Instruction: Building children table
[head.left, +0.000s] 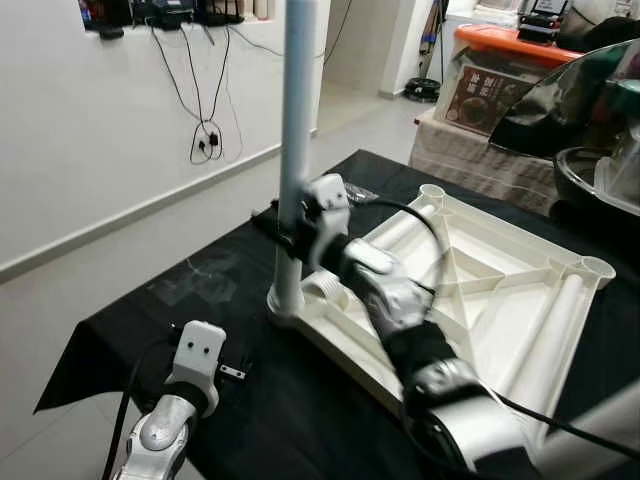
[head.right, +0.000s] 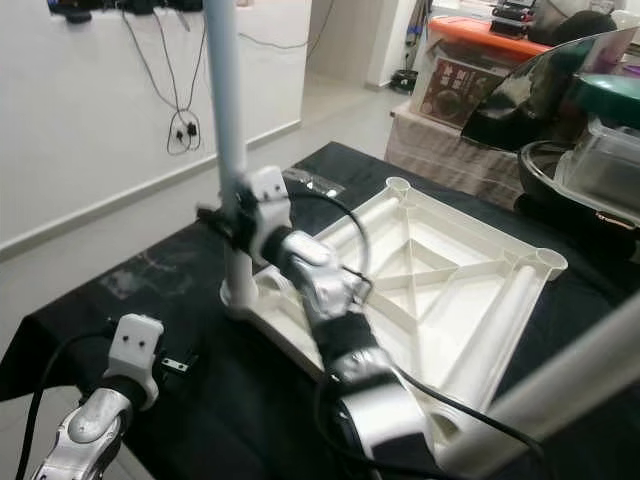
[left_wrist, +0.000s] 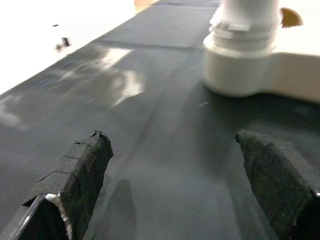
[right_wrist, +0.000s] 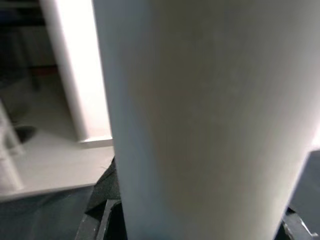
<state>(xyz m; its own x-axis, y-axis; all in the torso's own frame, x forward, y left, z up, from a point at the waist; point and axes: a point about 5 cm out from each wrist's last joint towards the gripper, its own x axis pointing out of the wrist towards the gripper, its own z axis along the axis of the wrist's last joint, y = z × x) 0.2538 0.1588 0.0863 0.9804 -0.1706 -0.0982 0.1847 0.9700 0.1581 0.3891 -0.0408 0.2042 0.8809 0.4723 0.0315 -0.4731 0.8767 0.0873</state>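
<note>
While the white table leg stands upright in a corner socket of the upturned tabletop on the desk, the right hand seems to pinch it low down. Likely light, stiff and slippery plastic. The left hand hovers spread nearby.

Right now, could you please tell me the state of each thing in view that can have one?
Table leg: upright, seated in the corner socket.
Tabletop: upside down on the black cloth, ribs up.
Right gripper: shut on the table leg.
Left gripper: open, low over the black cloth.
Far corner sockets: empty.
</note>
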